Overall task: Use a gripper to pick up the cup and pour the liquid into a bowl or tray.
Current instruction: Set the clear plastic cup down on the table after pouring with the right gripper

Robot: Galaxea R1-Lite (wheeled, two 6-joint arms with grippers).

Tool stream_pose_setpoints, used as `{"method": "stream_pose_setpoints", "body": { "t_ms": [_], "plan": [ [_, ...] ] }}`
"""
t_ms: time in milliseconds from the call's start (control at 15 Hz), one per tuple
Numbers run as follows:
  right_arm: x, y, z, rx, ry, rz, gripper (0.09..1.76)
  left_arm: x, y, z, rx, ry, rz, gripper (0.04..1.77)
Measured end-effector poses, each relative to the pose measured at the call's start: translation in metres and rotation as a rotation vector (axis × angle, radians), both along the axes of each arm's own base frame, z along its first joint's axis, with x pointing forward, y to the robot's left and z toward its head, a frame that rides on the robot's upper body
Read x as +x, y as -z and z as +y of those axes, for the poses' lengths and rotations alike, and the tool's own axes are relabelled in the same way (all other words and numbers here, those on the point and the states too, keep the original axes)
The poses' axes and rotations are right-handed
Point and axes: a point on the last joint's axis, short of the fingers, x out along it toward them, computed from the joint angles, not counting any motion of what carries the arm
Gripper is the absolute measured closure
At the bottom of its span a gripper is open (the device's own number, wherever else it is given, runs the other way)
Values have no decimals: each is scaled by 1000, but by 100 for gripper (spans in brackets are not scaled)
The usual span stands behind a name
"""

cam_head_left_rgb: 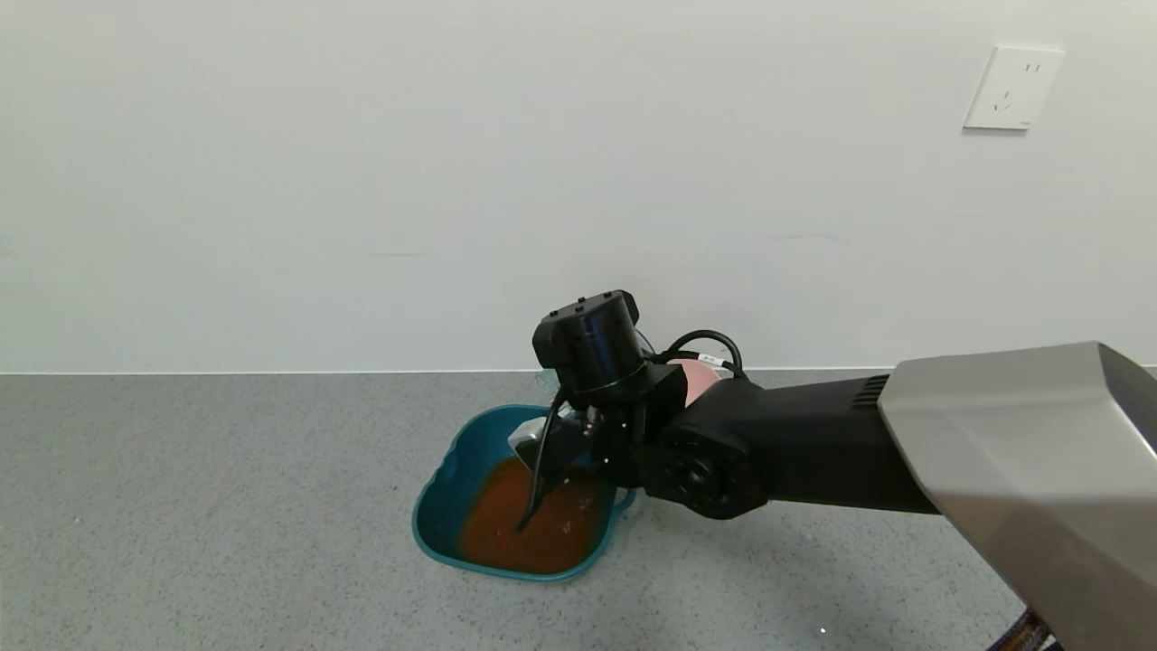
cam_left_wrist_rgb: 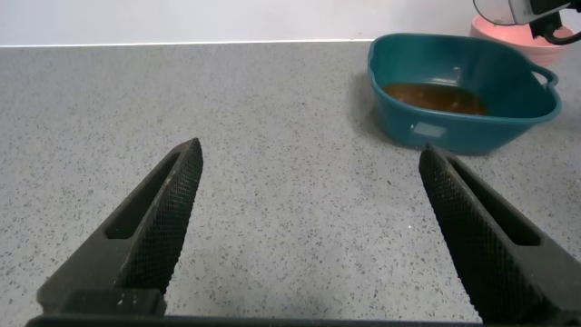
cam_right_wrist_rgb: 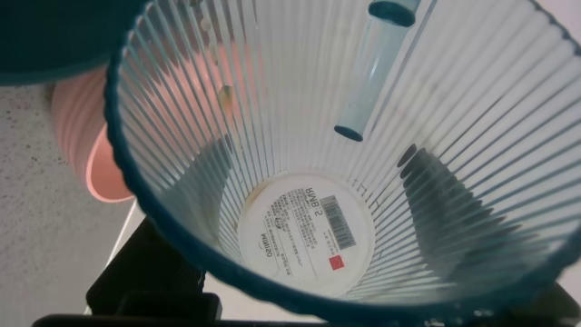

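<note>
A speckled grey floor (cam_head_left_rgb: 226, 506) is bounded by a plain white wall (cam_head_left_rgb: 362, 181) carrying a white socket plate (cam_head_left_rgb: 1012, 88). The dark teal rounded-square plastic basin (cam_head_left_rgb: 434, 506) is set near the wall, with reddish-brown liquid (cam_head_left_rgb: 533, 520) pooled inside. Above the basin, the ribbed transparent blue-tinted plastic cup (cam_right_wrist_rgb: 345, 173) is clamped by the right gripper (cam_head_left_rgb: 565, 443) and appears drained. A round pink bowl (cam_left_wrist_rgb: 508, 32) is seen just behind the basin. The left gripper (cam_left_wrist_rgb: 309, 213), fingers held wide apart, is kept raised, well apart from the basin

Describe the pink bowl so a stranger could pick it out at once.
Start at the teal basin on the grey floor near the white wall. Just behind it, on the wall side, sits the pink bowl, partly hidden by the right arm. It is smaller, round and pink, unlike the squarish teal basin holding brown liquid.
</note>
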Motion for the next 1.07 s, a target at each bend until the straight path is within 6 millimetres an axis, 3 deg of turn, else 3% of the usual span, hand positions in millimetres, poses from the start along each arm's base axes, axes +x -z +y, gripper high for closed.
{"method": "stream_pose_setpoints", "body": {
  "t_ms": [333, 533, 1067],
  "plan": [
    [-3, 1, -1, 193, 51, 26, 50, 0, 0, 0, 0, 0, 0, 9],
    [-15, 3, -7, 353, 105, 79, 50, 0, 0, 0, 0, 0, 0, 9],
    [-61, -19, -55, 978, 339, 196, 50, 0, 0, 0, 0, 0, 0, 9]
  ]
}}
